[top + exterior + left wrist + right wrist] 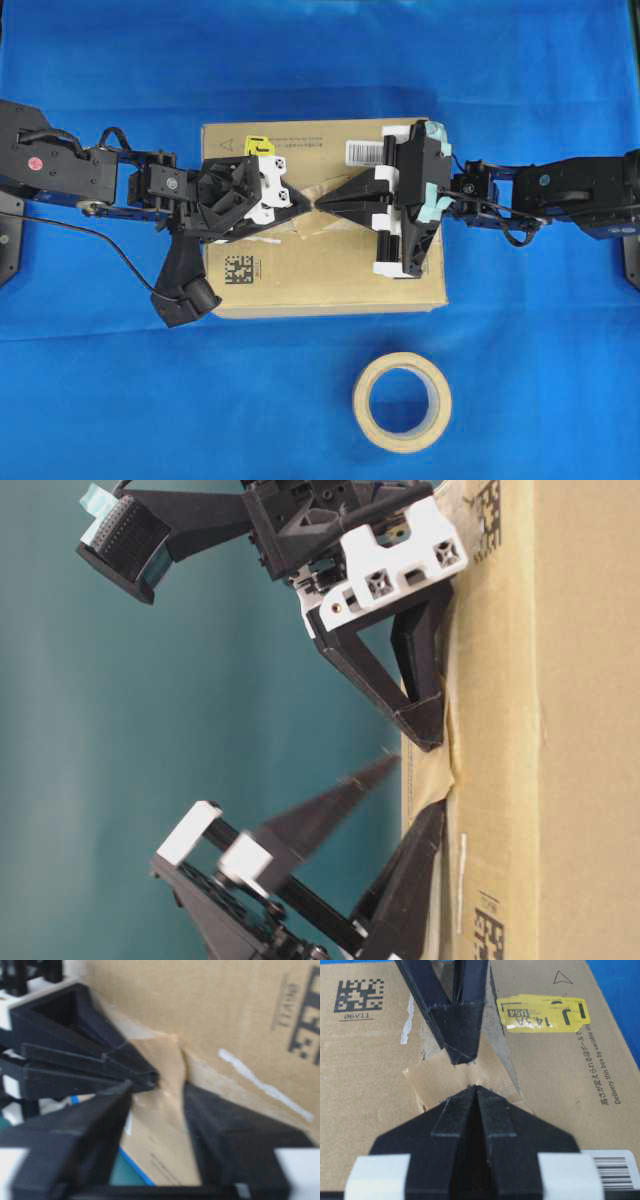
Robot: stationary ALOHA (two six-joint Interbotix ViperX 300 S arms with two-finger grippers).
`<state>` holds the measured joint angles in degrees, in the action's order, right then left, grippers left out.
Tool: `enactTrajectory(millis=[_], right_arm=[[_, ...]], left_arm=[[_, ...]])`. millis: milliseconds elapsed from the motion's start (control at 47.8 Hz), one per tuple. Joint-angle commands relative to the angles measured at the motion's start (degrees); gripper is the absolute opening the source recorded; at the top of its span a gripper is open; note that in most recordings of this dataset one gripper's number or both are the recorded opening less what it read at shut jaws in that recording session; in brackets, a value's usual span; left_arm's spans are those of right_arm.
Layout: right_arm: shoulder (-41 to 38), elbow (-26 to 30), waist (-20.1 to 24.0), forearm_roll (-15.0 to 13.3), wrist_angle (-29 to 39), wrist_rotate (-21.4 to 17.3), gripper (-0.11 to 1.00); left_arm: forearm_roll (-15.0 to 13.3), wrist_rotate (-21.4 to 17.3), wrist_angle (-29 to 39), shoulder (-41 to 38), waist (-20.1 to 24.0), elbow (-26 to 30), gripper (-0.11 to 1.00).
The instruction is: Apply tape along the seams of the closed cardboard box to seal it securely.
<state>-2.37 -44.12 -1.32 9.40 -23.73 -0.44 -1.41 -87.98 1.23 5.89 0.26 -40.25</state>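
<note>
The cardboard box (330,270) lies flat on blue cloth. Both grippers meet tip to tip at the middle of its top. The tape (437,1080), a small tan-brown piece, lies across the pale worn strip (496,1040) that edges the seams. It is puckered into a ridge (172,1057) at its middle. My right gripper (477,1088) is shut, its tip pinching that ridge. My left gripper (157,1087) is open. One of its fingers (420,850) rests against the box top and the other is raised off it. The arms hide most of the seam.
A round beige tape roll (402,402) lies on the cloth in front of the box. A yellow sticker (258,146) and a barcode label (365,150) sit along the box's far edge. A black square code (238,270) is at its near left.
</note>
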Motion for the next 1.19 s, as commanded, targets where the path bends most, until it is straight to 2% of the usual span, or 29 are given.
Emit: enactTrajectory(millis=[0,105,167,794,1024,1171], right_arm=[[0.44,0.62,0.0,0.09,0.53,0.09,0.01],[0.44,0.62,0.0,0.09,0.62,0.09,0.01],[0.44,0.62,0.0,0.09,0.97,0.09,0.01],[0.53,0.26,0.0,0.09,2.2,0.0,0.01],[0.53,0.26,0.0,0.09,2.29,0.09,0.01],[0.53,0.18,0.09,0.18,2.29,0.09,0.01]], left_arm=[[0.0,0.18,-0.09,0.97,-0.09,1.41,0.51],[0.0,0.18,0.0,1.05,-0.09,1.93,0.7],[0.0,0.18,0.53,1.23,-0.09,2.2,0.74],[0.09,0.53,20.48,0.88,-0.09,8.09,0.72],[0.09,0.62,21.27,1.93,-0.09,8.53,0.72],[-0.44,1.05,17.4,5.01,-0.26,7.73,0.72]])
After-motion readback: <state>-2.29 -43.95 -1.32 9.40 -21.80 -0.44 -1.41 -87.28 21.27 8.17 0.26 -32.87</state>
